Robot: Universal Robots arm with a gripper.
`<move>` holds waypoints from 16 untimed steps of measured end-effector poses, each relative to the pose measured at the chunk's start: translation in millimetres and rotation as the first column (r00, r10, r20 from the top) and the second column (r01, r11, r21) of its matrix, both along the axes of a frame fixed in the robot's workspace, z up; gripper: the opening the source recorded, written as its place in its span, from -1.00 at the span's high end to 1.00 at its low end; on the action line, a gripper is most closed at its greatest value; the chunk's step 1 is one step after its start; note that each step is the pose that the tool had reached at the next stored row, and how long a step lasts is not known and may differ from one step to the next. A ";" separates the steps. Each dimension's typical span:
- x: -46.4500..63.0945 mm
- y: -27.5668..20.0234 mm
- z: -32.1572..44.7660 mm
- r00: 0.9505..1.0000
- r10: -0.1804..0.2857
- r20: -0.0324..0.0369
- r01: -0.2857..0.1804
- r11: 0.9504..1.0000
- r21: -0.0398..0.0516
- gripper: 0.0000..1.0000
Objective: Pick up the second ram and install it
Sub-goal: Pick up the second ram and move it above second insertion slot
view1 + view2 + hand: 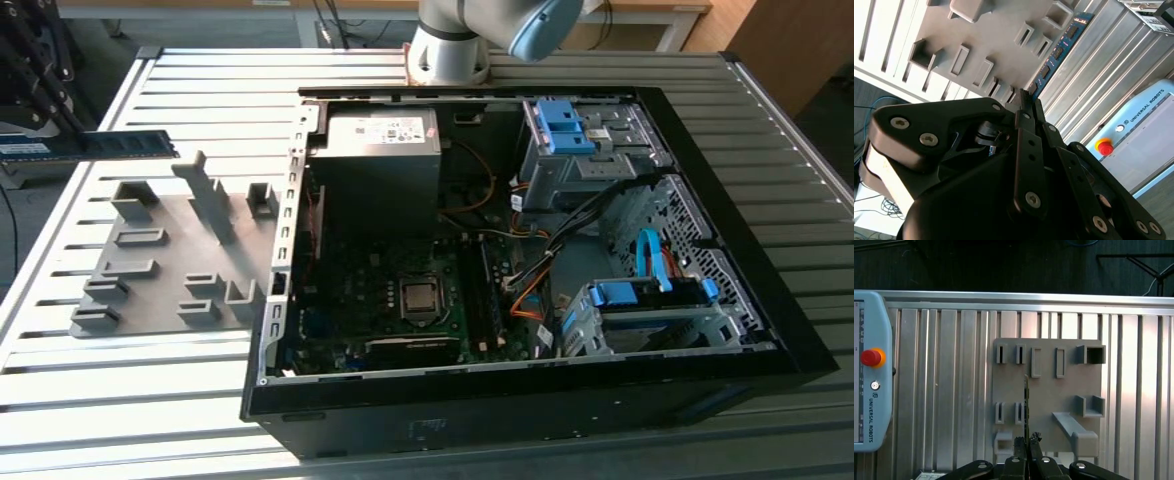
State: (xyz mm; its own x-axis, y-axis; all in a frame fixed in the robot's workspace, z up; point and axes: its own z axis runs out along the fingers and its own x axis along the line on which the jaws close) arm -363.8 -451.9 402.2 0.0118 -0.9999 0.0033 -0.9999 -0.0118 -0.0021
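Observation:
The second ram (100,146) is a slim blue-green board with dark chips, held level in the air above the table's far left corner in the exterior view, beyond the gray slotted rack (167,250). My gripper (30,130) is shut on its middle. In the second wrist view the black fingers (1026,125) pinch the ram (1056,52), which runs away from them over the rack (969,45). The first wrist view shows the ram edge-on (1026,400) above the rack (1046,390), with my gripper (1027,442) clamped on it.
An open black computer case (747,300) lies on the slatted metal table (134,400), with its motherboard (400,290), power supply (380,135) and blue drive-bay clips (561,125) exposed. A teach pendant (871,370) with a red stop button lies beside the rack. The arm's base (447,50) stands behind the case.

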 end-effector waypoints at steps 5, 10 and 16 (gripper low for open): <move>2.0 0.0 -0.1 1.000 0.000 0.000 0.000 1.000 0.000 0.72; 4.1 0.0 0.0 1.000 0.000 0.000 0.000 1.000 0.000 0.72; 8.0 0.0 0.0 1.000 0.000 0.000 0.000 1.000 0.000 0.72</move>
State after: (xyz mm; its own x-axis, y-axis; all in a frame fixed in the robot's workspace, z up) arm -355.8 -451.9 402.2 0.0118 -0.9999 0.0033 -0.9999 -0.0118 -0.0022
